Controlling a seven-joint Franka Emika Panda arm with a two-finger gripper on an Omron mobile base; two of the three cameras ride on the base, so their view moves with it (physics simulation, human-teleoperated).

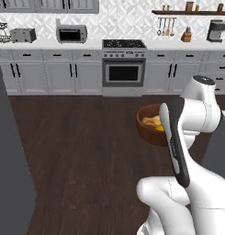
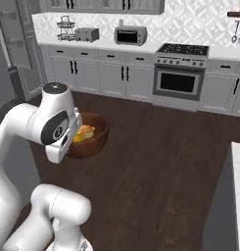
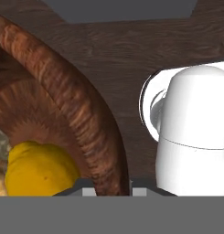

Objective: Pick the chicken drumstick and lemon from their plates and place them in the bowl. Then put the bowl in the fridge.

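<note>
Dark wood floor (image 1: 86, 151) | grey cabinets (image 1: 54, 75) | gripper (image 3: 112, 191) clamps bowl (image 3: 81, 114) rim

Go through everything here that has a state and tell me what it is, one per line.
bowl: held off the floor, rim gripped
gripper: shut on the bowl's rim
lemon: inside the bowl
chicken drumstick: inside the bowl
oven door: shut

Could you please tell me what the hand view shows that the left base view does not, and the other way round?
Only the hand view shows the jaws closed on the bowl rim, one fingertip each side. Only the left base view shows the kitchen beyond: stove, toaster oven, toaster, coffee machine and cabinets. Both show the bowl over the wooden floor, with the lemon inside.
</note>
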